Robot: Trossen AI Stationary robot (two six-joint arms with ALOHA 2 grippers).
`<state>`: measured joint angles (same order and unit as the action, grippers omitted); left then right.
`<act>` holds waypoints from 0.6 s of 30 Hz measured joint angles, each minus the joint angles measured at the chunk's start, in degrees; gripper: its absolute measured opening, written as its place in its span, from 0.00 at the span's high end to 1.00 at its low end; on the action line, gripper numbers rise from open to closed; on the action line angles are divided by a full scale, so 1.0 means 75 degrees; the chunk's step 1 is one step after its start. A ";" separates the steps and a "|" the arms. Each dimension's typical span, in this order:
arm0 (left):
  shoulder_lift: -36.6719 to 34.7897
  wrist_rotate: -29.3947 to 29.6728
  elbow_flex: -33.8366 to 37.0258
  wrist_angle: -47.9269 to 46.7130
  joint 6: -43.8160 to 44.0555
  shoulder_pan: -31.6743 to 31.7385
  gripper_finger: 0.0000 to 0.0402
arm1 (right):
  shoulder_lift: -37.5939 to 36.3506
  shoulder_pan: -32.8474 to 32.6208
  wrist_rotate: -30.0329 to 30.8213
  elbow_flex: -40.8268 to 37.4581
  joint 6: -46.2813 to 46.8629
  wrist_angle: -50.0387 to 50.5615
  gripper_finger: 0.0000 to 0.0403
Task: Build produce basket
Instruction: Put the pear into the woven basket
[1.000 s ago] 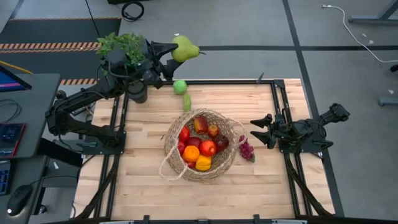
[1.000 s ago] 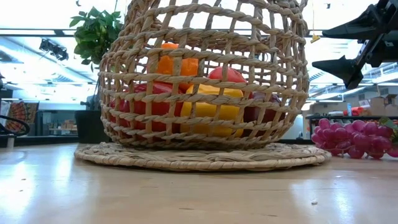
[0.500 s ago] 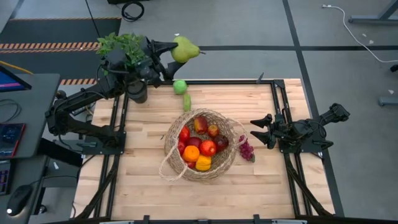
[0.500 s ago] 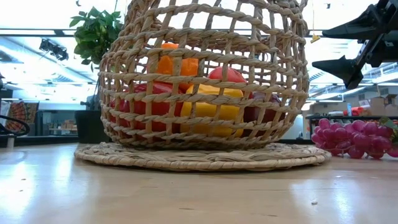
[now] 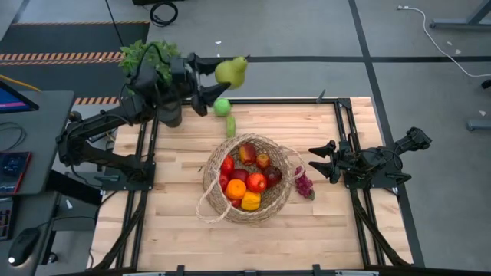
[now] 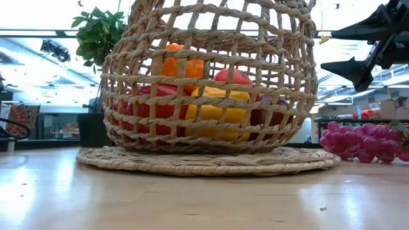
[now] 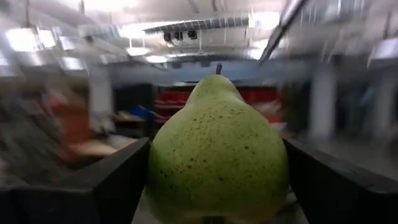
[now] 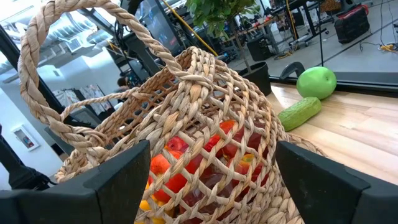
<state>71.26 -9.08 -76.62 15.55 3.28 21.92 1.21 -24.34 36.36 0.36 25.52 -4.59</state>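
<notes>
My left gripper (image 5: 213,78) is shut on a green pear (image 5: 232,70), high over the table's far left edge beside the potted plant (image 5: 147,55). The tan wicker basket (image 5: 247,205) stands mid-table on its base and holds red, orange and yellow produce (image 5: 247,182). A purple grape bunch (image 5: 304,184) lies on the table against the basket's right side. A green apple (image 5: 222,106) and a green cucumber (image 5: 231,125) lie on the table beyond the basket. My right gripper (image 5: 317,159) hovers open and empty to the right of the basket, above the grapes. My left gripper pinches the pear's wide lower body (image 7: 163,163) between its two fingers, one on each side. The pear's narrow stem end (image 7: 217,70) points away from the wrist. The pear is lifted clear of the table.
The dark plant pot (image 5: 169,115) stands at the table's far left corner. The basket's loop handle (image 5: 205,208) hangs toward the near left. Bare wood shows along the near edge (image 5: 253,245) and on the left side of the table.
My left gripper has carried the pear a little toward the table's near side, and has turned about its wrist on the way. The pear stays held and clear of the table.
</notes>
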 joint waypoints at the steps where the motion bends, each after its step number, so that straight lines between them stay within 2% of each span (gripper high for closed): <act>1: 0.0000 0.0000 0.0000 0.0000 0.0770 -0.0046 0.12 | 0.0000 -0.0002 0.0000 0.0000 -0.0003 -0.0001 0.13; 6: 0.0000 -0.0006 0.0000 0.0003 0.4609 -0.0294 0.12 | 0.0000 -0.0003 0.0000 0.0000 0.0000 -0.0001 0.13; 11: 0.0000 -0.0005 0.0000 0.0003 0.7675 -0.0518 0.12 | 0.0000 -0.0001 0.0000 0.0000 -0.0002 0.0001 0.13; 14: 0.0000 -0.0015 0.0000 0.0003 0.8476 -0.0566 0.12 | 0.0000 -0.0001 0.0000 0.0000 -0.0003 -0.0001 0.13; 18: 0.0000 0.0006 0.0000 0.0005 0.8363 -0.0564 0.12 | 0.0000 0.0000 0.0000 0.0000 -0.0001 -0.0001 0.13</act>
<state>71.26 -9.04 -76.62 15.59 66.00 17.69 1.21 -24.34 36.36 0.36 25.51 -4.60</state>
